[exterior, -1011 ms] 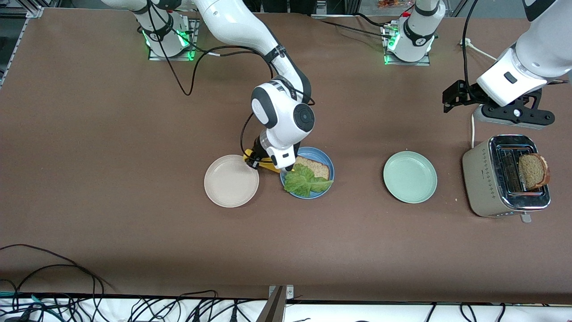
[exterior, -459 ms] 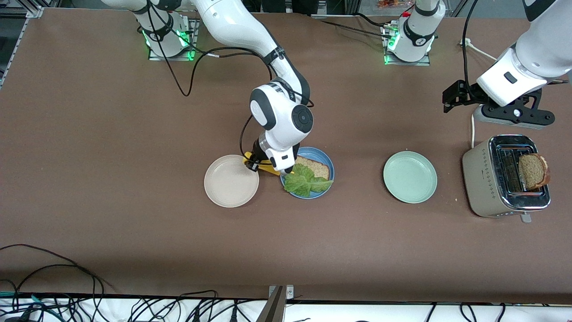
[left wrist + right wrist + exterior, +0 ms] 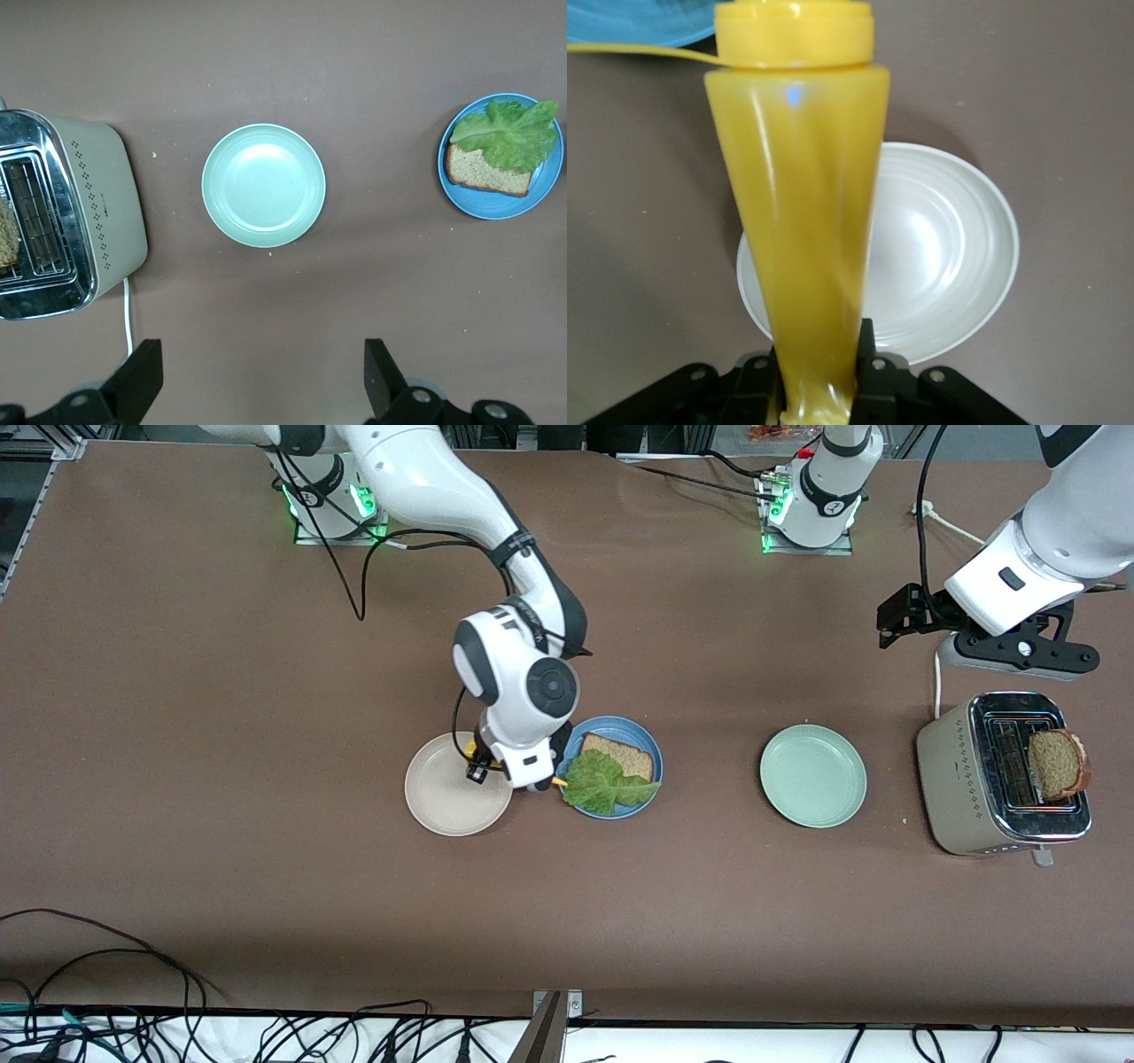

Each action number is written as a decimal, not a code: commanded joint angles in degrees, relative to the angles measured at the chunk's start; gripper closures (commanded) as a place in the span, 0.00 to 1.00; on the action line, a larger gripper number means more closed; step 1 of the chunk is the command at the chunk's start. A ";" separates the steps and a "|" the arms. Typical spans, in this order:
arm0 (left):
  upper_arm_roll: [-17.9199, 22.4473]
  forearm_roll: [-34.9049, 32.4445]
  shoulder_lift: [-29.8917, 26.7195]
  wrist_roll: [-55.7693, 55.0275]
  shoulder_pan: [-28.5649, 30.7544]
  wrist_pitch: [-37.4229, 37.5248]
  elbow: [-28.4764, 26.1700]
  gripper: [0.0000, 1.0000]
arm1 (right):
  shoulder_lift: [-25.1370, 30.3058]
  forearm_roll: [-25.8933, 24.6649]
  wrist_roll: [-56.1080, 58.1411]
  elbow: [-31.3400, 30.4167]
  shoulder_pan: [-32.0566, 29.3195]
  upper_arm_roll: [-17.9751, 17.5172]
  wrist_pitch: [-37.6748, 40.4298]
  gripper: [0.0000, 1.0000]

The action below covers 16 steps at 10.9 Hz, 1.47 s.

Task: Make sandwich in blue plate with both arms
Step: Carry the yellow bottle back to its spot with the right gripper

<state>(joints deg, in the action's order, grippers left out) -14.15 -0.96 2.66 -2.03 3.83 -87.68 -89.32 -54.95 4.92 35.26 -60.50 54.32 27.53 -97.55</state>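
Across the front view, the right end effector [image 3: 518, 766] is now hanging over the beige plate [image 3: 447, 793], having drifted off the blue plate's rim toward 9 o'clock within the last second. That suggests the sauce step is ending. On the blue plate, one bread slice [image 3: 625, 755] is lying under a lettuce leaf [image 3: 602, 784]. The pale green plate [image 3: 812, 775] is sitting at its 3 o'clock, with the toaster [image 3: 974, 797] further that way holding the second slice [image 3: 1059, 763]. The left end effector [image 3: 895, 620] is waiting over the surface at the toaster's 11 o'clock. From the left wrist view, the left end effector [image 3: 261, 390] is standing released, fingers spread wide and empty. From the right wrist view, the right end effector [image 3: 819, 372] is grasping a yellow squeeze bottle [image 3: 797, 221], over the beige plate [image 3: 948, 248]. Judging by this, the top slice is still missing.
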 commanded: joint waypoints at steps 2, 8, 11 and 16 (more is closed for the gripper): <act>0.00 0.70 -0.11 -0.43 -0.05 0.93 0.81 0.00 | 13.52 0.08 5.59 -11.28 -17.53 -17.47 -5.97 1.00; 0.00 0.78 -0.11 -0.43 -0.05 0.93 0.81 0.00 | 16.62 6.39 17.36 -12.79 -34.61 -29.90 -5.46 1.00; 0.00 0.78 -0.11 -0.44 -0.05 0.93 0.81 0.00 | 16.19 13.08 31.22 -13.59 -43.73 -34.45 -5.02 1.00; 0.00 0.78 -0.11 -0.44 -0.05 0.93 0.81 0.00 | 13.91 18.00 50.48 -15.17 -57.29 -40.45 -1.69 1.00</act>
<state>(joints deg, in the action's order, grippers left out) -14.25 -0.96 2.67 -2.03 3.84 -87.68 -89.32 -40.87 19.02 77.59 -73.63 1.45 -10.76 -101.13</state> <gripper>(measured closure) 0.000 0.705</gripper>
